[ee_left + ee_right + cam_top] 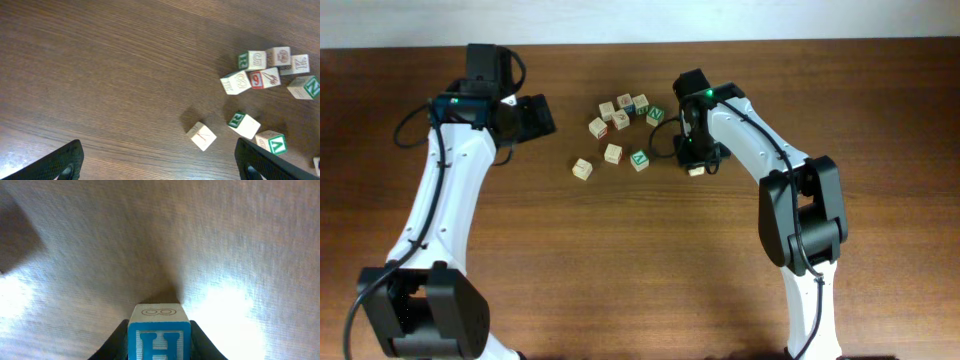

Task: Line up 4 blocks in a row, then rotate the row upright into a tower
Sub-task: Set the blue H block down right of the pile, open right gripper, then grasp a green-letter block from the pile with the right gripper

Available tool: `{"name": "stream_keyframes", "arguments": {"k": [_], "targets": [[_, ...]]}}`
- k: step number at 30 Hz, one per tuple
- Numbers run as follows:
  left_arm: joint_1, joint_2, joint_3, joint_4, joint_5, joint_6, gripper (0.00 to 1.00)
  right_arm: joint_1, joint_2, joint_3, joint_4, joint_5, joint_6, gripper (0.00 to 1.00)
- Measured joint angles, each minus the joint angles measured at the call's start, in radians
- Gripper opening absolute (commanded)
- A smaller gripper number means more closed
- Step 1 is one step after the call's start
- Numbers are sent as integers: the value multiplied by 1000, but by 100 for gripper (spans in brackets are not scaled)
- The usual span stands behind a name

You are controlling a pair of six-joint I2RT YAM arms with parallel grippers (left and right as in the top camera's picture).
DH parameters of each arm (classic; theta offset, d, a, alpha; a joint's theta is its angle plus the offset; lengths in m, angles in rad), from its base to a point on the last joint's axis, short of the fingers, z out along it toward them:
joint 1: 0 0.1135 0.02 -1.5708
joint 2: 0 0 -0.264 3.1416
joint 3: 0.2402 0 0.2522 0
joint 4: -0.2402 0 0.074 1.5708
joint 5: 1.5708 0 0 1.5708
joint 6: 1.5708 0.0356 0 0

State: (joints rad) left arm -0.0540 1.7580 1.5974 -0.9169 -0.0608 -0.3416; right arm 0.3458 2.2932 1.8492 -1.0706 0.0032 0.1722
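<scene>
The right gripper (pixel 159 342) is clamping both sides of the small wooden cube with a blue-framed face and blue H (pixel 159 330), which is resting on the brown wooden table (pixel 620 260), right of the pale wooden cube with a green V (pixel 639 160). The left gripper (pixel 160 167) is hovering with its fingers spread wide apart, holding nothing.

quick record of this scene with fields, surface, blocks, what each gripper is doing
surface: wooden table
left gripper: open, empty, off to one side of the blocks
right gripper: closed on the blue H block
block lifted or resting: cannot tell
loose blocks: scattered between the two arms, none touched
green V block: on the right-arm side of the scatter, free
</scene>
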Motion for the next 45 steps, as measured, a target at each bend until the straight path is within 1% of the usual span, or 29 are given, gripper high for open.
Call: {"name": "stream_keyframes", "arguments": {"k": [1,2,3,4,5,10,12,15,17,20,23,26,28,29,33,38,40,41,42,45], "targets": [[-11,0,0,-1,0,0,95,0,0,0,-15,0,12,31],[-22,0,0,-1,0,0,95,0,-1,0,-39,0,23,45],[-31,0,0,-1,0,0,95,0,-2,0,-60,-1,38,54],[-36,0,0,-1,0,0,96,0,-1,12,-96,-3,40,67],[-37,0,0,-1,0,0,96,0,-1,31,-108,-4,40,70],[-37,0,2,-2,0,0,97,0,0,251,-220,-20,45,69],[-37,0,2,-2,0,0,97,2,0,294,-213,-75,45,68],[-21,0,2,-3,0,0,97,45,0,295,-147,-128,49,67],[-1,0,2,-3,0,0,97,96,0,294,-97,-120,76,67],[12,1,2,-8,0,0,97,148,3,294,-42,-117,93,62],[26,1,2,-14,0,0,97,162,53,294,-20,-115,58,59],[41,1,2,-18,0,0,97,162,126,294,-11,-109,-18,54],[41,1,2,-18,0,0,97,162,137,294,-5,-109,-71,48],[41,1,2,-18,0,0,97,162,137,294,2,-109,-93,41],[41,1,2,-20,0,0,97,164,137,294,18,-109,-142,41],[41,1,2,-26,0,0,97,180,164,294,21,-109,-151,41],[41,1,2,-31,0,0,97,191,180,294,21,-109,-151,31],[41,1,2,-36,0,0,97,192,182,294,21,-103,-145,24],[41,1,2,-37,0,0,98,192,182,294,21,-99,-144,24],[41,1,2,-38,0,0,98,192,182,298,-18,-83,-77,24]]}}
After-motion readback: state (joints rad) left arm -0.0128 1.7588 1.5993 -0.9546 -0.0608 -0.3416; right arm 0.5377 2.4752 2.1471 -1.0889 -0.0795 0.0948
